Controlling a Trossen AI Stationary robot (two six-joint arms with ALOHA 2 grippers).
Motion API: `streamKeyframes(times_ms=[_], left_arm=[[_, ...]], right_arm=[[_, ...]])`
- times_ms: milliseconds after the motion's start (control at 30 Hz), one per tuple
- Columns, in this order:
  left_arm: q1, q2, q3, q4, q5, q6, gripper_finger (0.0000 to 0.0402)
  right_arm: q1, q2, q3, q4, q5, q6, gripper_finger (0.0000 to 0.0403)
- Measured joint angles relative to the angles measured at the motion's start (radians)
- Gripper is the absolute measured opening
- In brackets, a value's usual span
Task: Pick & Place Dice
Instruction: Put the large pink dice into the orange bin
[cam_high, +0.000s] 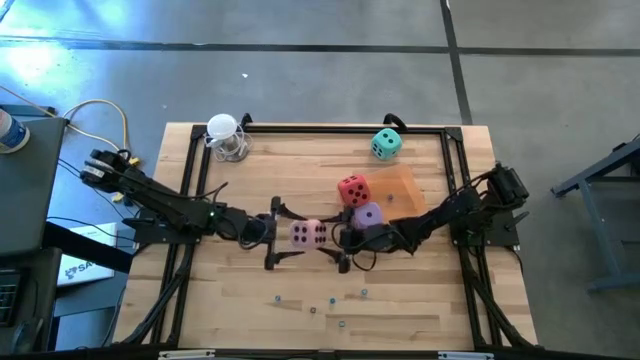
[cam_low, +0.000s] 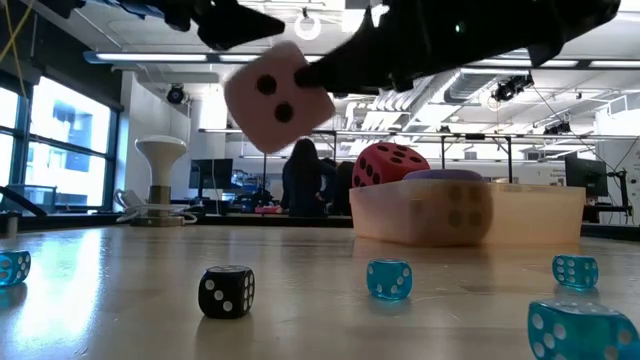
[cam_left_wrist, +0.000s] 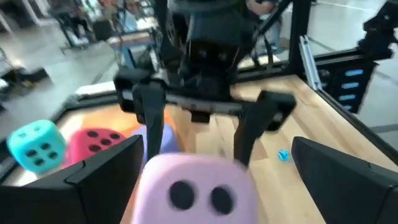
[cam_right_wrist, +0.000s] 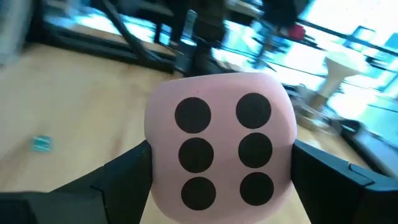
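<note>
The pink die (cam_high: 307, 235) is in the air at the table's middle, between my two grippers; it also shows in the low view (cam_low: 278, 95). My right gripper (cam_high: 338, 240) is shut on it from the table's right. My left gripper (cam_high: 276, 234) faces it from the left, open, with a finger on either side of the die (cam_left_wrist: 196, 186); I cannot tell whether they touch it. The red die (cam_high: 352, 189) and purple die (cam_high: 368, 215) are at the translucent orange tray (cam_high: 405, 188). The teal die (cam_high: 386, 144) rests on the table at the far side. My right gripper pinches the pink die between its two fingers, on two opposite sides (cam_right_wrist: 155, 155), with the six-pip face (cam_right_wrist: 217, 149) toward my wrist. The fingers (cam_right_wrist: 124, 180) come level from the table's right. The die is lifted clear of the table, well above it in the low view.
Several tiny dice lie near the front edge, one black (cam_low: 226, 292) and the others blue (cam_low: 388, 279). A white stand with a round top (cam_high: 225, 135) is at the far left corner. A black frame (cam_high: 300, 127) runs along the table's edges.
</note>
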Motion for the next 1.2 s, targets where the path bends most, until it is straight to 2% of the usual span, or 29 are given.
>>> streamKeyframes(times_ms=[133,333,633,667,800,1000,1100,1200], left_arm=[[-0.026,0.000,0.000,0.012,-0.056,0.033,0.0400],[-0.034,0.000,0.000,0.025,-0.060,-0.021,0.0400],[-0.033,0.000,-0.001,0.022,-0.051,-0.138,0.0400],[-0.033,0.000,-0.001,0.022,-0.050,-0.143,0.0400],[-0.033,0.000,-0.001,0.021,-0.048,-0.146,0.0400],[-0.033,0.000,-0.001,0.014,-0.047,-0.193,0.0400],[-0.033,0.000,-0.001,0.012,-0.047,-0.198,0.0400],[-0.033,0.000,-0.001,0.012,-0.046,-0.199,0.0400]], right_arm=[[0.036,-0.017,0.000,-0.072,0.194,-0.037,0.0322],[0.118,-0.094,0.001,-0.155,0.522,-0.049,0.0322],[0.230,-0.164,0.000,-0.223,1.099,-0.047,0.0322],[0.238,-0.167,0.000,-0.217,1.126,-0.047,0.0322],[0.253,-0.165,0.000,-0.184,1.123,-0.017,0.0322],[0.252,-0.172,0.000,-0.234,1.126,-0.062,0.0322],[0.257,-0.217,0.000,-0.286,1.126,-0.077,0.0322],[0.256,-0.285,-0.022,-0.415,1.124,-0.030,0.0322]])
